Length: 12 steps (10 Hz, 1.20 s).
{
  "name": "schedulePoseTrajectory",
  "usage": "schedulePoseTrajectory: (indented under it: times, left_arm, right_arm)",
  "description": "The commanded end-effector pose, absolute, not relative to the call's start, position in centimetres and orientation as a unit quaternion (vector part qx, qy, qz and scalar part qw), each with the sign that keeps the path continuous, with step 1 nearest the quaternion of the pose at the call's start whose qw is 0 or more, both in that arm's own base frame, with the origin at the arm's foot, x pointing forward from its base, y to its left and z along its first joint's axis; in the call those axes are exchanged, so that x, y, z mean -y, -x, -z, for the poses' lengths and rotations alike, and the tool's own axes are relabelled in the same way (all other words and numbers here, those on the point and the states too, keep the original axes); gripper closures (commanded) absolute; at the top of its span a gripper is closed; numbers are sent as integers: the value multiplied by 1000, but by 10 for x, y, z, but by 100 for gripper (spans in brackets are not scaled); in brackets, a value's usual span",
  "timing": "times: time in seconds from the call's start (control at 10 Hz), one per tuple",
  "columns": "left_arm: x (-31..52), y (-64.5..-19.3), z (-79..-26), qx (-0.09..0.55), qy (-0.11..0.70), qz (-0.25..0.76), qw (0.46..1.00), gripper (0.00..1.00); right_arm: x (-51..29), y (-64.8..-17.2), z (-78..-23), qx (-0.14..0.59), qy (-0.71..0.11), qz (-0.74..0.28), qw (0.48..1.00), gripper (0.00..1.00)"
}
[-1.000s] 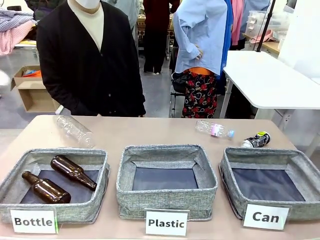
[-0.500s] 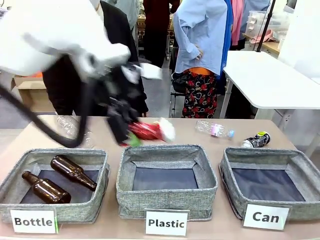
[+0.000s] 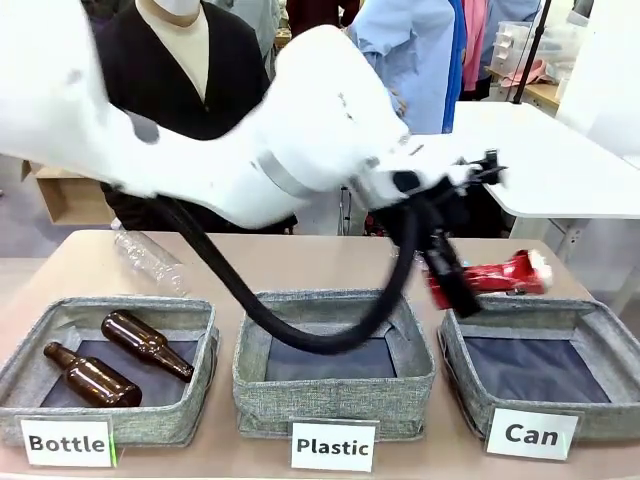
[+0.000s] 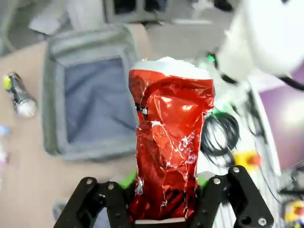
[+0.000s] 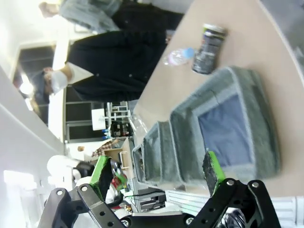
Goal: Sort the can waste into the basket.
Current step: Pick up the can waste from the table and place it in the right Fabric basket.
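The red can (image 3: 492, 276) was clamped between the fingers of the left gripper (image 3: 450, 284), which was closed on its lower end. In the front view the can lay roughly level in the air, its pale end toward picture right, in front of the far rim of the basket (image 3: 462, 385) labelled "Can" (image 3: 532, 433). From this view it could not be determined whether the can was over the basket's floor.

The left wrist view gave the grip in detail: the crumpled red can (image 4: 172, 137) rose from between the closed fingers of the left gripper (image 4: 164, 192), with the basket (image 4: 51, 97) beyond it toward picture left. The black and silver can (image 4: 18, 96) lay on the table just outside that basket's wall.

The right wrist view showed the right gripper (image 5: 156, 172) with its green pads (image 5: 101, 174) set wide apart and nothing between them. Beyond it lay the basket (image 5: 259, 111), the black and silver can (image 5: 209, 42) beside the basket's far wall, and a clear plastic bottle (image 5: 177, 56) close to that can.

The front view supplied the remaining layout: the bin labelled "Plastic" (image 3: 335, 395) in the middle, the bin labelled "Bottle" (image 3: 30, 372) holding two brown bottles (image 3: 145, 345), another clear bottle (image 3: 150, 262) on the table (image 3: 290, 262), and a person (image 3: 180, 90) at the far side.
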State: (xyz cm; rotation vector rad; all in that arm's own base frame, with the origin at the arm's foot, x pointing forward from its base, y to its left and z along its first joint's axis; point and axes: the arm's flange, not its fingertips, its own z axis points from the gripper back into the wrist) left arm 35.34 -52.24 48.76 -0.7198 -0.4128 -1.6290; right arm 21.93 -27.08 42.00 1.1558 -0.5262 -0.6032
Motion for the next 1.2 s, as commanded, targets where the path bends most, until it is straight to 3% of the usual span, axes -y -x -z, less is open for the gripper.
schedulePoseTrajectory:
  times: [0.0, 0.4, 0.5, 1.1]
  left_arm:
    - [550, -344, -475, 303, 295, 709, 564, 88]
    - [585, -331, -425, 288, 270, 725, 564, 88]
    - [588, -331, -415, 279, 267, 728, 566, 88]
    - [599, -343, -398, 241, 274, 729, 578, 88]
  right_arm:
    - [313, -171, -399, 257, -542, 257, 757, 0]
    - [352, -122, -350, 295, -574, 319, 694, 0]
    - [329, -119, -370, 282, -554, 310, 720, 0]
    - [329, -119, -370, 282, -554, 310, 720, 0]
